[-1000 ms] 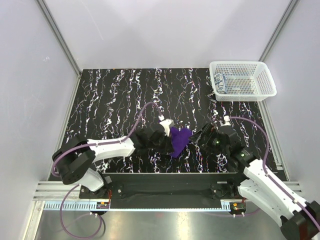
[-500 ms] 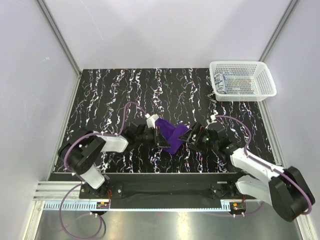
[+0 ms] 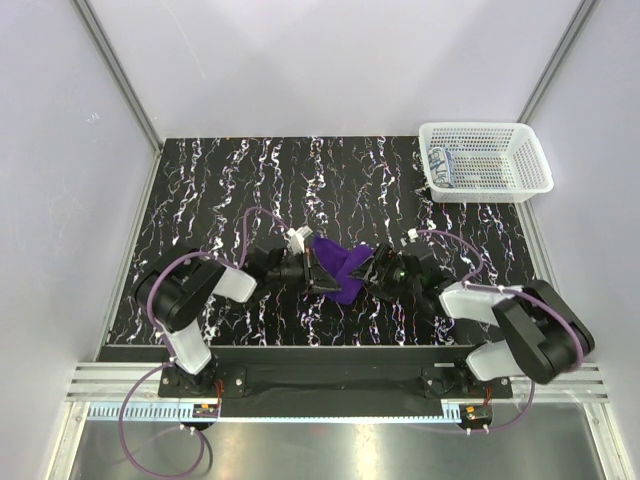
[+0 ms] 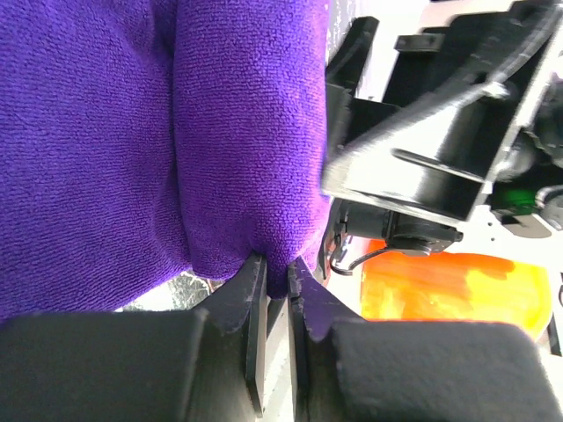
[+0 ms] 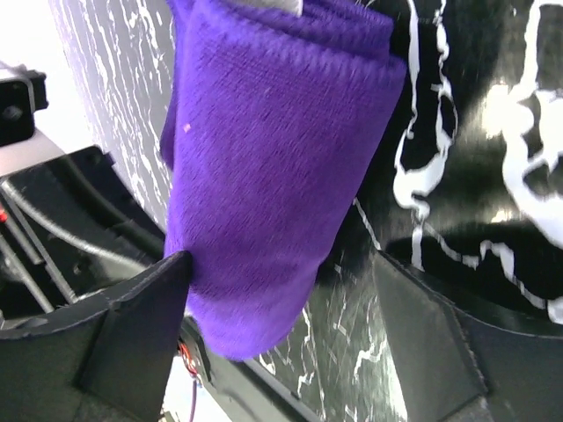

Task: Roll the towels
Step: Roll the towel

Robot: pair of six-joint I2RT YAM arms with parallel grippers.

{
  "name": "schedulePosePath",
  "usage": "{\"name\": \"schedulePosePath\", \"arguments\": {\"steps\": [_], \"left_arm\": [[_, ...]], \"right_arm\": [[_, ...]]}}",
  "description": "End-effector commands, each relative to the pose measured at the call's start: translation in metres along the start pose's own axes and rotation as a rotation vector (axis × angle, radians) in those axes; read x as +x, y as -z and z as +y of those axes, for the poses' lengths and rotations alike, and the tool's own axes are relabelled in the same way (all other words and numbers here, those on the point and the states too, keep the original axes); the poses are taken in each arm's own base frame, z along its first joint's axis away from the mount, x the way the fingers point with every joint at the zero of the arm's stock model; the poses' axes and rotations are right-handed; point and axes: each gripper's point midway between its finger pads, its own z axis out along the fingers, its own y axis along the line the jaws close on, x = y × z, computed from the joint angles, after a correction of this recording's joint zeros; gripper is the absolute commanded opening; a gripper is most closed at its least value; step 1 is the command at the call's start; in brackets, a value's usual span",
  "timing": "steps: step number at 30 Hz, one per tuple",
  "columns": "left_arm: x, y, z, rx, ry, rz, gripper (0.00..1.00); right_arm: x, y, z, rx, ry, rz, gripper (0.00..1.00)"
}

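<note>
The left claw [image 4: 277, 272] is clenched on a fold of the plain deep purple terry towel [image 4: 132, 158] — soft looped pile bulging beyond its tips. The right claw [image 5: 281, 264] stands wide, released, astride the towel's rolled end — one black finger [image 5: 132, 308] touches the cloth, the other stands apart.

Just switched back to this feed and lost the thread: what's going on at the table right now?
Both arms are working on the deep purple cloth towel near the middle of the black marbled table. The left end effector is pinched shut on a fold of it, while the right end effector is open, straddling the partly rolled cloth. The white and blue-grey patterned towel lies in the white plastic mesh basket at the far right corner.
</note>
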Motion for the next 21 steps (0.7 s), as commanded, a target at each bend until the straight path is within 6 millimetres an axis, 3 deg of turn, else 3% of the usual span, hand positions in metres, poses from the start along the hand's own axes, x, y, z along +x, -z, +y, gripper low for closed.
{"name": "schedulePosePath", "arguments": {"steps": [1,5,10,12,13,14,16,17,21], "left_arm": [[-0.003,0.004,-0.011,0.066,-0.030,0.001,0.00],[-0.001,0.005,-0.002,0.053,-0.014,0.006,0.00],[0.000,0.003,0.007,0.039,0.001,0.003,0.01],[0.001,0.003,0.010,0.031,-0.005,0.004,0.06],[-0.002,0.003,0.010,0.028,-0.016,-0.008,0.10],[0.000,0.004,0.015,0.002,-0.023,-0.004,0.22],[-0.006,0.007,0.013,-0.038,-0.062,-0.035,0.32],[-0.002,0.010,0.022,-0.093,-0.074,-0.019,0.48],[-0.012,0.027,0.020,-0.230,-0.183,-0.065,0.72]], "right_arm": [[-0.016,-0.011,0.031,-0.125,0.013,-0.054,0.89],[-0.009,-0.026,0.030,-0.132,0.002,-0.018,0.75],[-0.006,-0.031,0.035,-0.153,0.005,-0.015,0.58],[-0.004,-0.030,0.038,-0.162,0.013,-0.012,0.52],[-0.003,-0.030,0.039,-0.158,0.013,-0.009,0.49],[-0.003,-0.028,0.041,-0.159,0.014,-0.009,0.47],[-0.001,-0.027,0.037,-0.114,0.018,0.004,0.42],[-0.004,-0.023,0.040,-0.102,0.026,-0.008,0.41],[-0.005,-0.013,0.034,0.019,0.075,0.000,0.40]]}}
